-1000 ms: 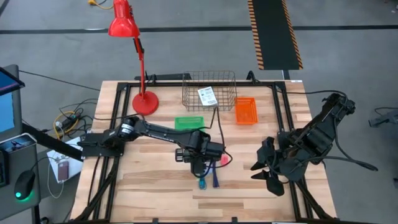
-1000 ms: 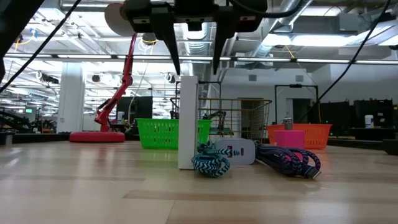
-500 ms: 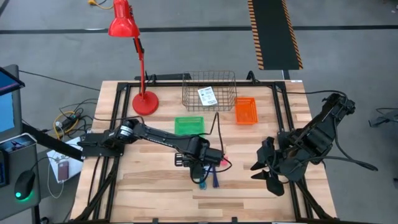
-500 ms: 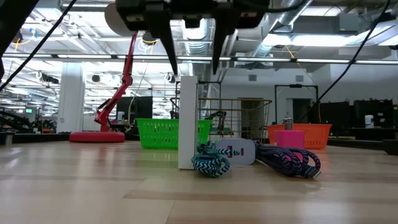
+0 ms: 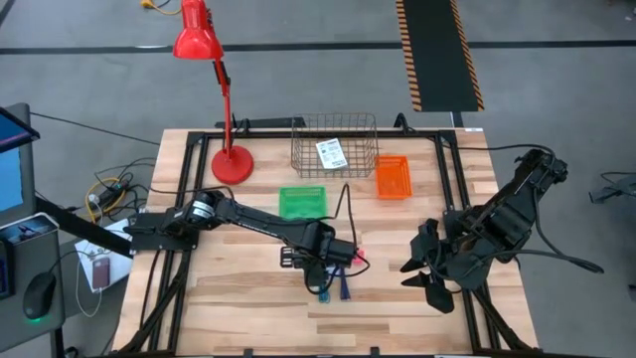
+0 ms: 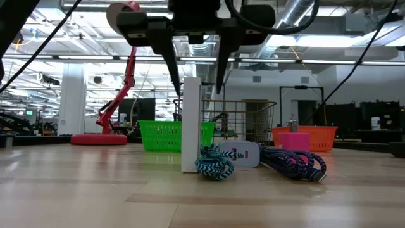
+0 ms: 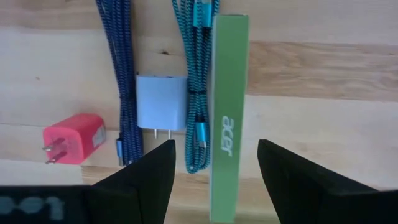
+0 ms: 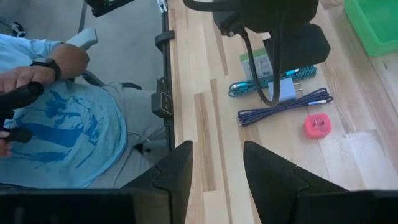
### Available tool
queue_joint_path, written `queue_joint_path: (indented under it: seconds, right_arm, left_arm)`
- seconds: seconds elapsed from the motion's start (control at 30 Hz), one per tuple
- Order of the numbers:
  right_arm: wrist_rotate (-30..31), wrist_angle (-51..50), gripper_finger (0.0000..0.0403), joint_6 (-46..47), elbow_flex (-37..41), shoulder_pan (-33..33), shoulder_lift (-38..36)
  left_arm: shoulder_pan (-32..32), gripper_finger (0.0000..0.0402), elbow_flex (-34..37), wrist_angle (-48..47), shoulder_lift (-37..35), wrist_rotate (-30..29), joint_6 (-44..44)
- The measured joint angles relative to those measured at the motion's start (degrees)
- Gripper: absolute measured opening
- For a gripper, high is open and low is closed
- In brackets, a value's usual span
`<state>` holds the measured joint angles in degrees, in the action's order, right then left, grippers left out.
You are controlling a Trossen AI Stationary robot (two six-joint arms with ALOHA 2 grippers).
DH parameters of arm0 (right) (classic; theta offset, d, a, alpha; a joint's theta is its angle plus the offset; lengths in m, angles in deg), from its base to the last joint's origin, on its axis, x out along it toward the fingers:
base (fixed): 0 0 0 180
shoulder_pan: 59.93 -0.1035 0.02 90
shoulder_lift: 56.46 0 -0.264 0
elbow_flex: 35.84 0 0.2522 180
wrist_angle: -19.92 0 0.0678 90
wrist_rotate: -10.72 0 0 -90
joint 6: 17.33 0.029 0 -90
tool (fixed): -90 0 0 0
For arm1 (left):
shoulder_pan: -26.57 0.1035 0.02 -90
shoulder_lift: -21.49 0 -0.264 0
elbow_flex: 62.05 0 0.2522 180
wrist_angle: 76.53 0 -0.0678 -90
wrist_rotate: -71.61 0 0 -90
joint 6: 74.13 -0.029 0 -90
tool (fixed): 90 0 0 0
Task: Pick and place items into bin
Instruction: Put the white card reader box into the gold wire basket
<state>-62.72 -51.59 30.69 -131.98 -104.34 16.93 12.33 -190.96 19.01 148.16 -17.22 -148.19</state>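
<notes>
Hovering straight over the slim green box [image 7: 229,112], the left gripper [image 7: 214,146], jaws half open and holding nothing, one finger to each broad face of the box. Standing on its narrow edge on the table [image 5: 238,298], that box, so likely tipping at a sideways nudge. Looking light and stiff, probably thin card; squeezing across the two flat faces near the top edge, gently, to avoid denting it.

Lying right against the box, a teal braided cable [image 7: 193,74]: soft, floppy, likely trailing and snagging if pinched at one end, so better bunched at its coil. Just beyond the cable from the box, a pale blue-grey plug block [image 7: 160,102], then a dark blue braided cable [image 7: 118,74], then a pink-red plug block [image 7: 73,138]; both blocks hard, smooth, possibly slippery.

Sitting well beyond the box, the wire basket [image 5: 335,144], a white printed packet [image 5: 331,152] already inside.

Waiting well off to the box's side, the right gripper [image 8: 216,149], jaws parted part-way, empty.
</notes>
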Motion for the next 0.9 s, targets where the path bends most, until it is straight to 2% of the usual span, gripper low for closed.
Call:
queue_joint_path:
  seconds: [0.9]
  right_arm:
    - [0.0,0.0,0.0136,0.0,0.0,0.0,0.0]
  left_arm:
    - [0.0,0.0217,0.1,0.3,0.0,0.9,-1.4]
